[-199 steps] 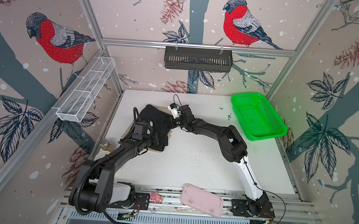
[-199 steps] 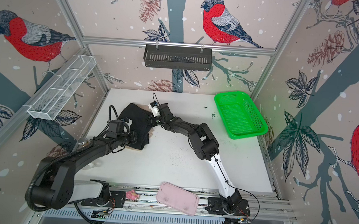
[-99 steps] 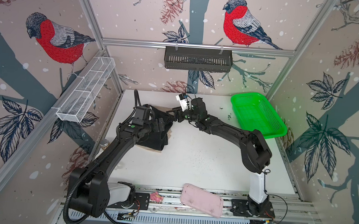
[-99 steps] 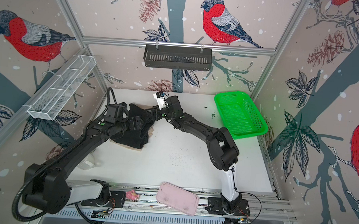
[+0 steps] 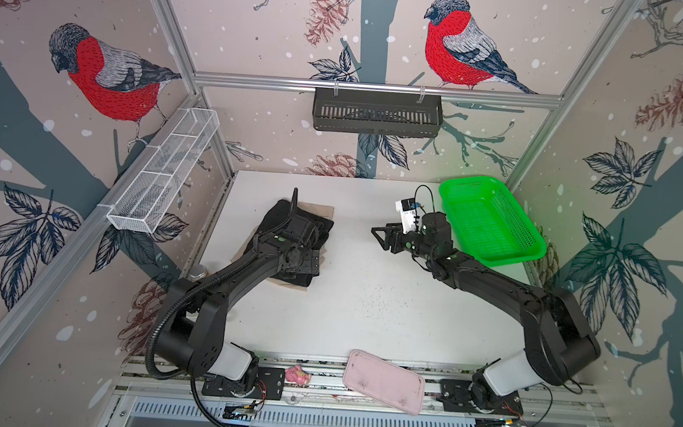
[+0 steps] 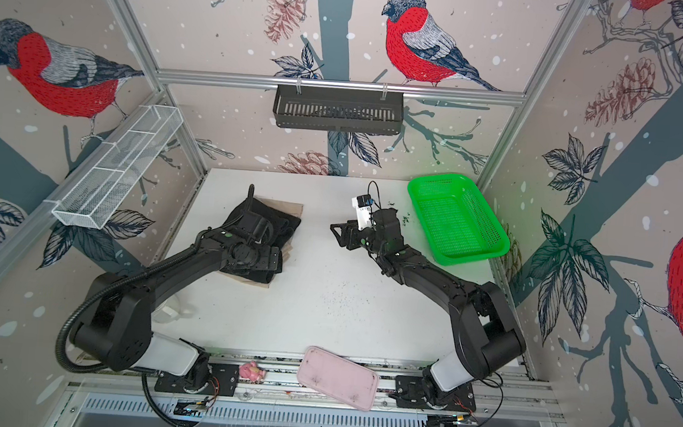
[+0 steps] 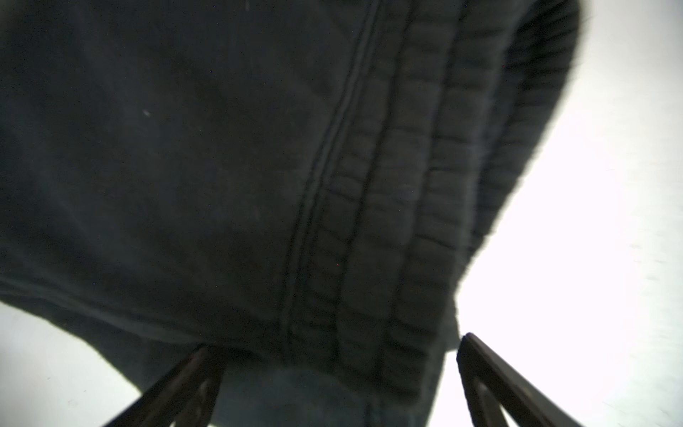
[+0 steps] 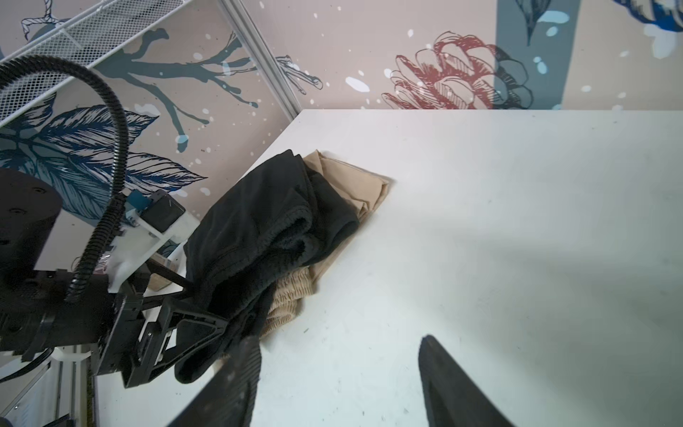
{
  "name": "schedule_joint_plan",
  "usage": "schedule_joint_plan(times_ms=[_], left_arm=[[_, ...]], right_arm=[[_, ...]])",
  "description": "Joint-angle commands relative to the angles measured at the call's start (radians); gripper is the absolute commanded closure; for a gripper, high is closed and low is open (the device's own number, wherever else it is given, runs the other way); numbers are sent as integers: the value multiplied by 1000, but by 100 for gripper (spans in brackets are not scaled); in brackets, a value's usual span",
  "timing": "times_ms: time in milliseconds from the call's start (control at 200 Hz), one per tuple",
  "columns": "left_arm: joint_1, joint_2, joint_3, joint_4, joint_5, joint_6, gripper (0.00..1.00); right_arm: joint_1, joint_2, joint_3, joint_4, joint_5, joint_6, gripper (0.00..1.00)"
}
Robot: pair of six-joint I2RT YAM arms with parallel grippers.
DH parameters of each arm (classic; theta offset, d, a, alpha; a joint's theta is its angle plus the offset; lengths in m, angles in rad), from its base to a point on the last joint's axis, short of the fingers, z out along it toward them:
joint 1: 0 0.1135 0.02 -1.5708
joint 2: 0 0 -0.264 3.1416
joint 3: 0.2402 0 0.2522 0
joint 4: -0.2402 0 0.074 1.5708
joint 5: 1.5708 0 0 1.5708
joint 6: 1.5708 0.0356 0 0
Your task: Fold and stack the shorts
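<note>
The black shorts [image 5: 285, 222] lie bunched on top of the beige shorts [image 5: 325, 212] at the back left of the white table [image 5: 365, 316]; beige edges show at the far corner [image 8: 351, 181] and at the gathered waistband [image 8: 288, 295]. My left gripper [image 7: 332, 345] hovers low over the near end of the black shorts [image 7: 221, 166], fingers [image 7: 476, 362] spread wide, open, with black cloth lying between them. In both top views it sits at the front end of the pile [image 5: 311, 267] [image 6: 267, 261]. My right gripper [image 5: 379, 236] [image 6: 336, 233] [image 8: 340, 344] stands open and empty above bare table, well to the right of the pile.
A green mesh basket [image 5: 493, 222] sits at the back right, close behind my right wrist. A pink tray [image 5: 383, 380] and a small pink toy [image 5: 297, 376] rest on the front rail. A white wire shelf [image 5: 163, 175] and a black wall basket [image 5: 377, 111] hang on the walls.
Both grippers have opened and let go of the black shorts, which now rest on the beige pair. My right arm has drawn back to the right; the left has lifted slightly.
</note>
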Motion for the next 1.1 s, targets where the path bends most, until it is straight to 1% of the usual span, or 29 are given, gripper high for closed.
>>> schedule_joint_plan(times_ms=[0,200,270,390,480,505,550,665,805,860,1005,1075,1095], left_arm=[[-2,45,-13,-22,-89,-37,2],[3,107,-41,42,-221,-54,3],[26,132,-27,61,-233,-40,3],[83,187,1,122,-228,15,3],[131,244,44,149,-255,57,3],[142,262,45,150,-273,70,3],[155,296,97,163,-312,100,4],[174,393,185,213,-416,211,4],[193,471,249,329,-432,311,4],[197,481,266,365,-410,344,4],[241,494,286,437,-335,382,4],[247,485,293,428,-351,386,4],[246,476,289,433,-357,390,4]], right_arm=[[-9,-45,-54,18,17,1,31],[-13,-119,-131,27,43,22,31],[-11,-132,-131,11,43,23,31],[-7,-158,-131,-24,69,19,31],[-5,-174,-145,-25,89,25,31],[-5,-175,-149,-21,90,30,31],[-5,-172,-154,-12,90,41,31],[-2,-146,-154,14,79,59,31],[1,-109,-135,19,83,63,31],[1,-100,-127,18,85,64,31],[2,-87,-110,14,95,64,31],[2,-87,-102,7,109,55,30],[1,-86,-97,1,115,50,28]])
